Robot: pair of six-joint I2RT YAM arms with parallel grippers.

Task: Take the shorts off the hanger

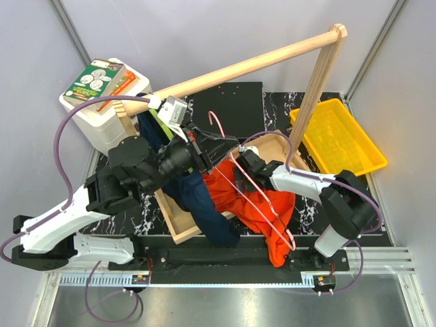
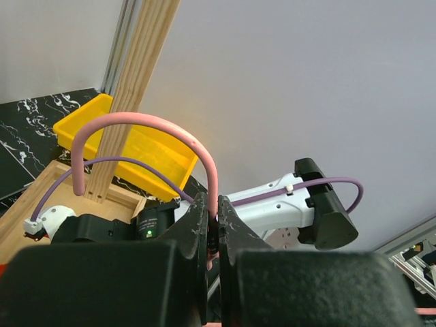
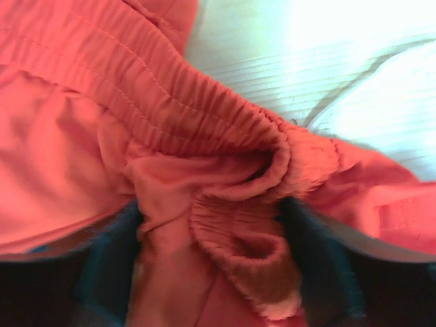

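Observation:
The orange shorts [image 1: 253, 204] hang on a pink wire hanger [image 1: 269, 204] and droop over the table's front edge. The navy shorts [image 1: 204, 204] with the yellow-green strip [image 1: 158, 122] lie beside them on the left. My left gripper [image 1: 204, 151] is shut on the hanger's hook [image 2: 136, 122] and holds it up; in the left wrist view the jaws [image 2: 214, 218] pinch the pink wire. My right gripper [image 1: 246, 163] is pushed into the orange shorts. In the right wrist view its dark fingers [image 3: 102, 272] stand wide apart on either side of the bunched orange waistband [image 3: 238, 238].
A wooden rack with a slanted rod [image 1: 238, 68] and an upright post [image 1: 317, 95] spans the back. A yellow tray [image 1: 340, 139] sits at the right. A wooden box [image 1: 178, 228] lies under the shorts. A white box with a green book [image 1: 102, 102] is at the back left.

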